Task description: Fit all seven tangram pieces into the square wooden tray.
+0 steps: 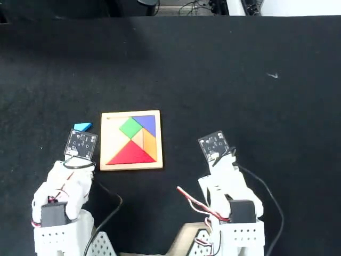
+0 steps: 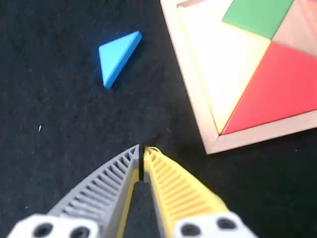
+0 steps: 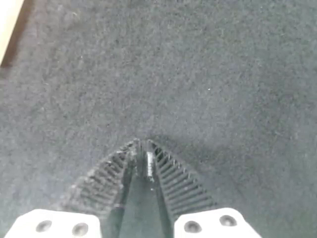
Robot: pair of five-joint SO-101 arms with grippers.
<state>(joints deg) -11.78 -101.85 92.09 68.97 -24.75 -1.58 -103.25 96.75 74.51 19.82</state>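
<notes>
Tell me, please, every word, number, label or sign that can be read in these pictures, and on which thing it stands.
There is no text that can be read.
The wooden tray, the pieces in it and the blue triangle are plain.
The left gripper and the right gripper bear no lettering.
The dark boards on the wrists show small marks, too small to read.

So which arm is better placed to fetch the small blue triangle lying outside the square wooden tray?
Left. The small blue triangle lies just ahead of the left gripper; the right gripper hangs over bare black cloth beyond the square wooden tray.
</notes>
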